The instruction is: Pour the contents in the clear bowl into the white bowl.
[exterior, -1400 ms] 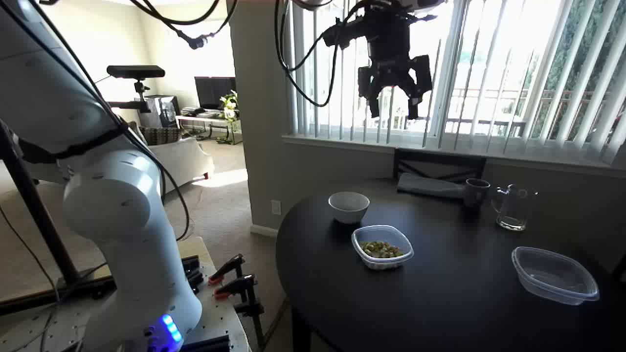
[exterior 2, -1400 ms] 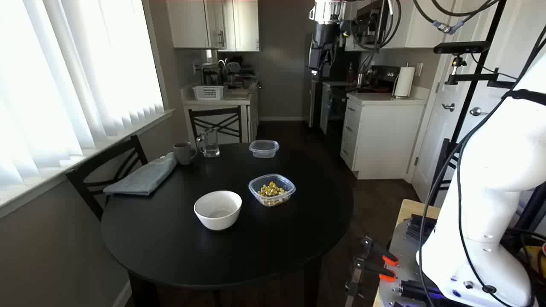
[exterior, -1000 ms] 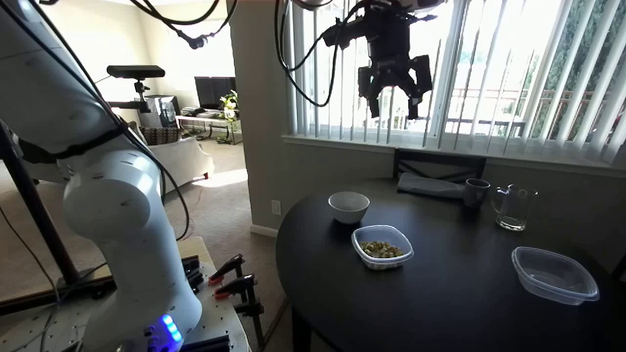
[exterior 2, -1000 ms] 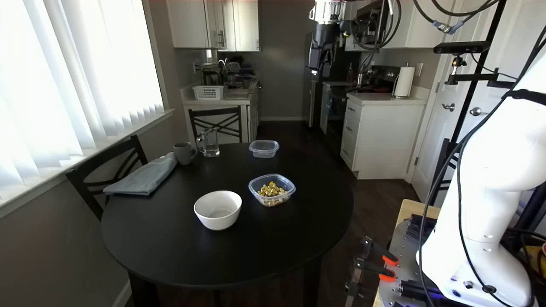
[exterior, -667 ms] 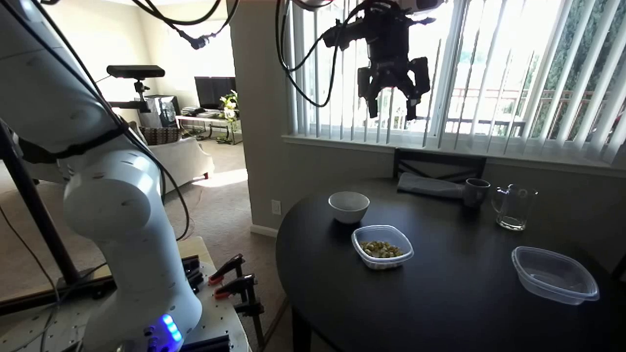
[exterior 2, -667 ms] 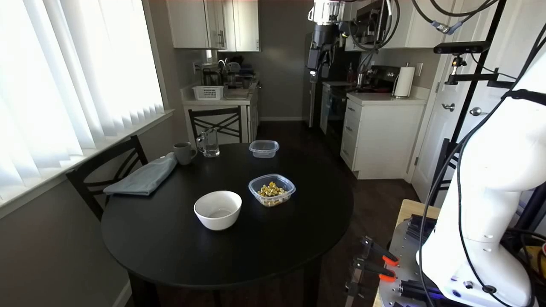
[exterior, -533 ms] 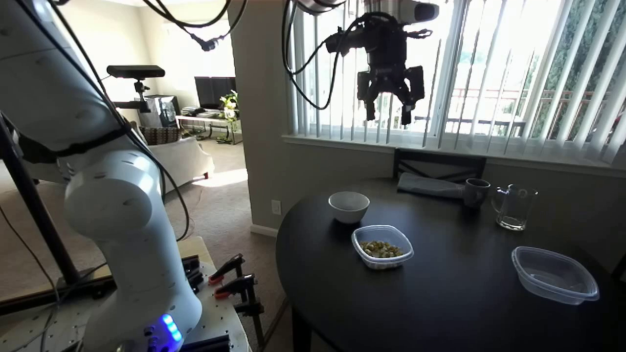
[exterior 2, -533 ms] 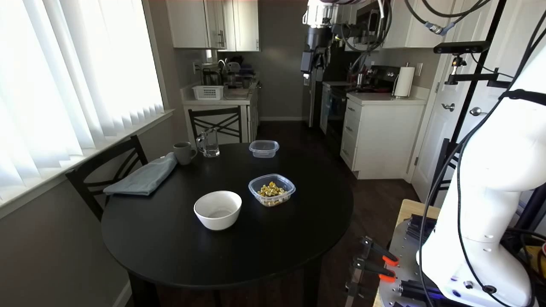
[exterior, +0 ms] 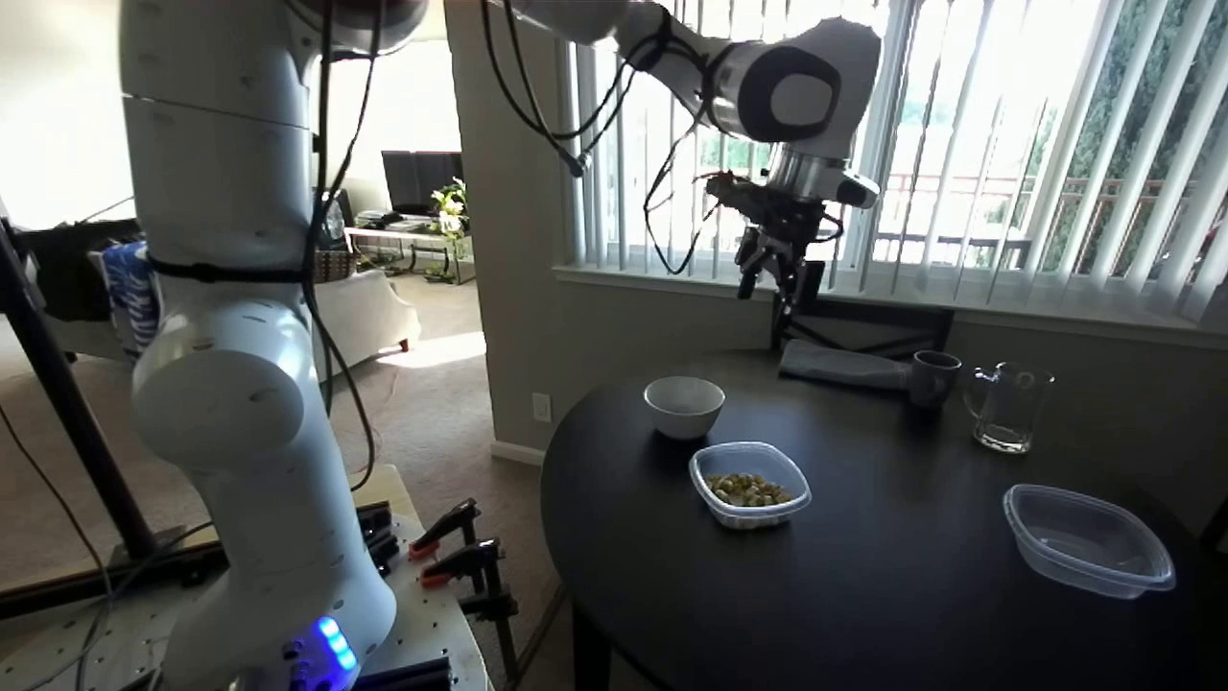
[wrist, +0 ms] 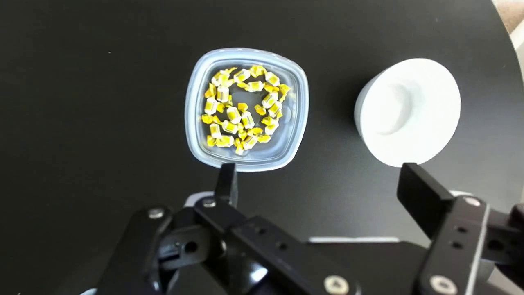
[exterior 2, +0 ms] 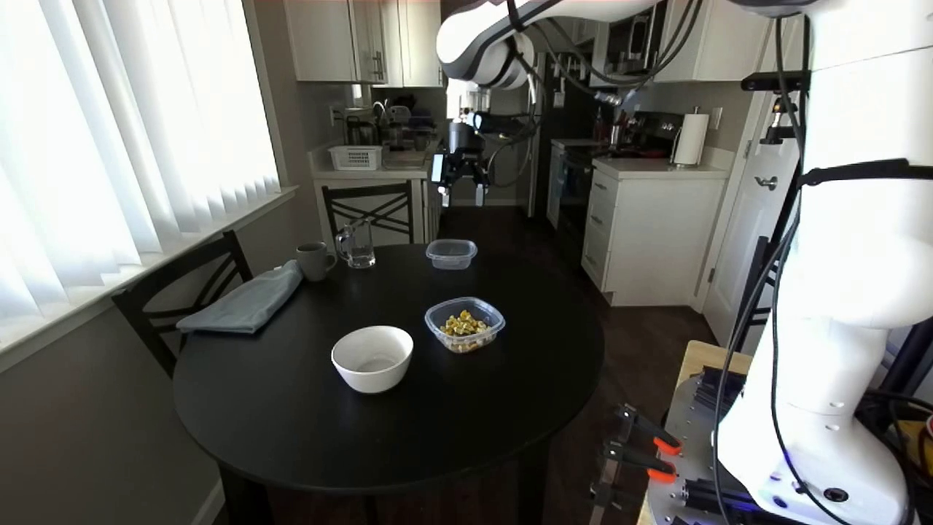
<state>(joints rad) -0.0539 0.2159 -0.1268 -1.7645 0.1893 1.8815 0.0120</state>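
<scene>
Tool (wrist: pixel 319 177) poised well above the table (wrist: pixel 102 135), jaws set wide apart, nothing held between. For positions below, read the wrist view as a dial centred on the gap between the jaws. Clear bowl (wrist: pixel 194 110) at 10 to 11 o'clock, upright on the table, out of contact with the tool. Contents (wrist: pixel 233 115) inside: small yellow and white pieces, apparently wrapped, scattered loosely over the base. White bowl (wrist: pixel 425 110) at 2 o'clock, also upright on the table, apart from the clear bowl, no pieces visible inside.

For objects farther off, refer to an exterior view and centre the dial on the clear bowl. Folded cloth (exterior 2: pixel 244 302) at 9 o'clock. Grey mug (exterior 2: pixel 312 262) just beyond, contact with the cloth not determinable. Glass mug (exterior 2: pixel 362 251) at 10 o'clock. Second clear container (exterior 2: pixel 452 251) at 12 o'clock, well apart.

Progress, by judgement: approach stage only. Done: at most, rough positioning over the work area. Not yet done: gripping, lifting, pouring; all visible contents in the clear bowl, none in the white bowl. Remaining sequence: lower the tool, clamp the clear bowl at a wall, lift level, carry toward the white bowl, tilt until discharged. Finish by righting the clear bowl.
</scene>
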